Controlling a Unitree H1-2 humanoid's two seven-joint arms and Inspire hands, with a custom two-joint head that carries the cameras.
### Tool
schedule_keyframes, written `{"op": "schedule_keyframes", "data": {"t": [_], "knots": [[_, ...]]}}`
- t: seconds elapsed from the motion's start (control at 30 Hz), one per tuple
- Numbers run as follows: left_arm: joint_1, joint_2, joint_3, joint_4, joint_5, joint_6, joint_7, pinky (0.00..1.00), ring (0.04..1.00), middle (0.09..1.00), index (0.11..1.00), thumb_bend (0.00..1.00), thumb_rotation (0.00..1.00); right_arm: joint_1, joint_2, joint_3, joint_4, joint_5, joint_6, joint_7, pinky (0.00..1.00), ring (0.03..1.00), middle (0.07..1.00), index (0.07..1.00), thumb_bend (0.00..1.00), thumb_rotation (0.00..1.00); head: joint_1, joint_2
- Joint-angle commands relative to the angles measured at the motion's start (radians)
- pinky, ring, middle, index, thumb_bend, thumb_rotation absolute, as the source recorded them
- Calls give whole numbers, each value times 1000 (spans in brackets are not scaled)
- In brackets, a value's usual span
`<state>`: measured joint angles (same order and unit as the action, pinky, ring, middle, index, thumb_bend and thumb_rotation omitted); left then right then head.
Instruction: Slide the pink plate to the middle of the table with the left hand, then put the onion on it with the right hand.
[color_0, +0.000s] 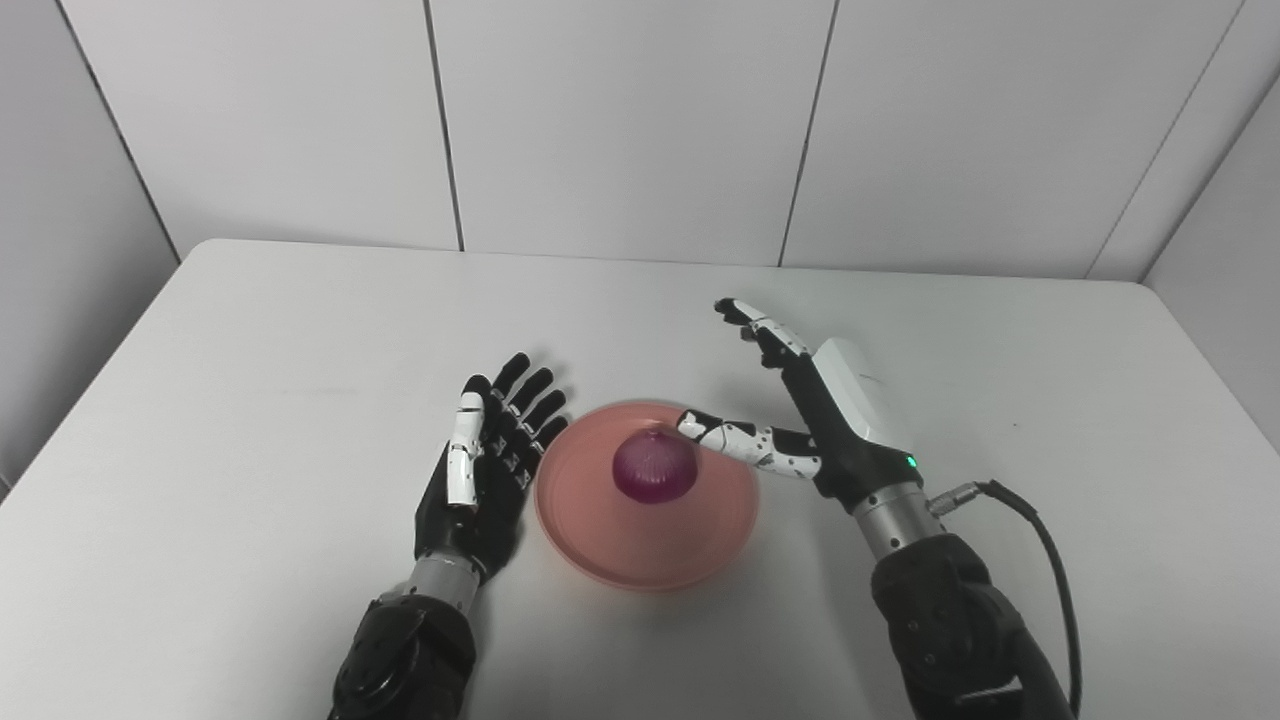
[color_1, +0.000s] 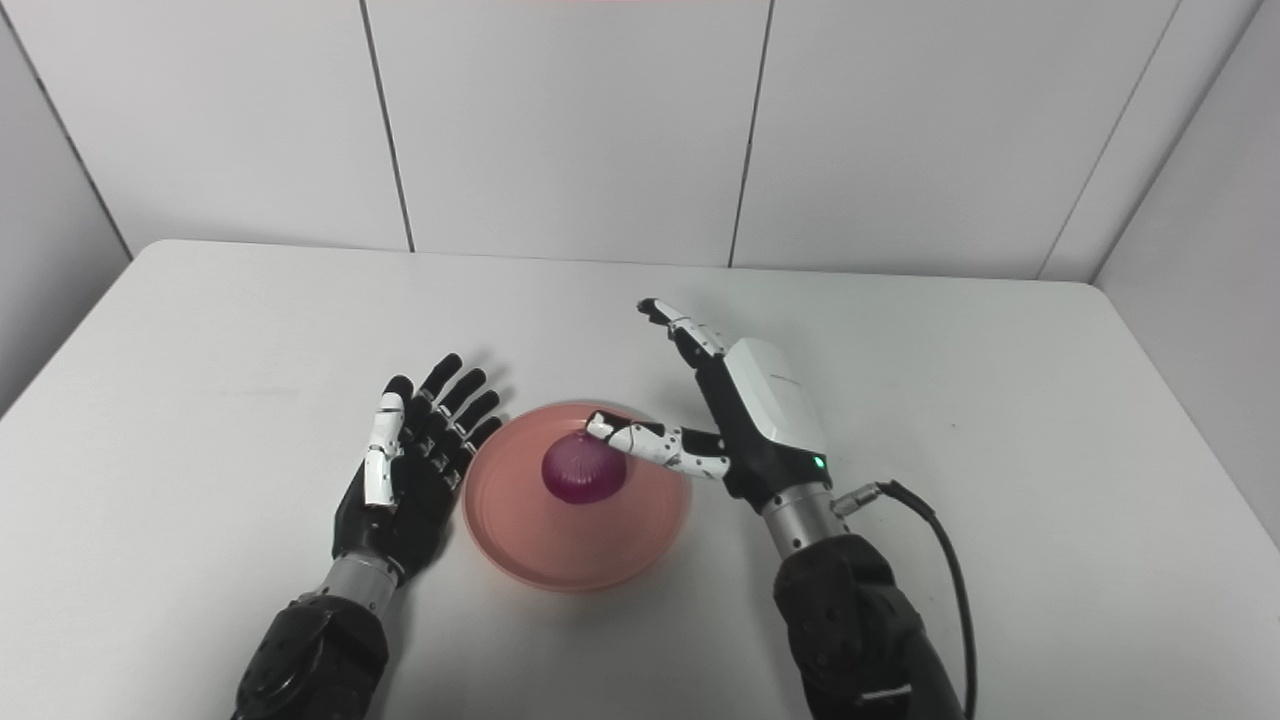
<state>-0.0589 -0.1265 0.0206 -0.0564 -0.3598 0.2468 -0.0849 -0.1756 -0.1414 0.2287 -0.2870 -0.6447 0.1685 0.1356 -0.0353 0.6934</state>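
A wide white desk (color_0: 250, 350) fills the lower two thirds of the frame, and just below its centre lies the round, shallow pink plate (color_0: 640, 545). Right of the plate, the black-and-white right hand (color_0: 815, 415) is spread wide and holds nothing, its thumb reaching left to the top of the onion, while the black left hand (color_0: 480, 470) lies just left of the plate's rim, palm up with fingers splayed and empty. The small, round purple onion (color_0: 655, 468) sits on the plate, slightly above its middle.
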Motion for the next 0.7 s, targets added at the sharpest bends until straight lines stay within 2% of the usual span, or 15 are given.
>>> {"op": "schedule_keyframes", "data": {"t": [0.0,0.1,0.17,0.27,0.47,0.57,0.67], "knots": [[-4,-4,2,7,4,0,4,912,901,912,900,430,1000,-14,19,-37,-33,41,-10,-39,763,845,878,873,667,994,-3,1],[-4,-1,2,6,5,0,2,913,901,913,900,432,1000,14,36,-70,-31,70,-6,-57,775,851,881,868,611,1000,-4,1],[-4,3,2,4,5,0,-1,912,902,915,902,432,1000,31,47,-93,-25,107,-14,-68,747,842,885,872,563,1000,-7,1],[-4,5,4,3,2,1,-4,916,905,919,905,431,1000,54,66,-121,-19,155,-12,-83,785,854,881,876,567,1000,-14,2],[-6,5,11,6,0,2,-4,915,904,914,899,423,1000,86,84,-152,1,206,-32,-121,830,873,881,875,496,1000,-18,3],[-7,7,13,5,-5,4,-8,915,908,920,904,422,1000,98,98,-170,10,262,-30,-126,846,895,894,888,436,1000,-19,3],[-8,10,12,9,-1,0,-10,907,907,921,906,425,1000,107,113,-184,20,318,-36,-132,831,898,899,886,316,1000,-17,2]]}}
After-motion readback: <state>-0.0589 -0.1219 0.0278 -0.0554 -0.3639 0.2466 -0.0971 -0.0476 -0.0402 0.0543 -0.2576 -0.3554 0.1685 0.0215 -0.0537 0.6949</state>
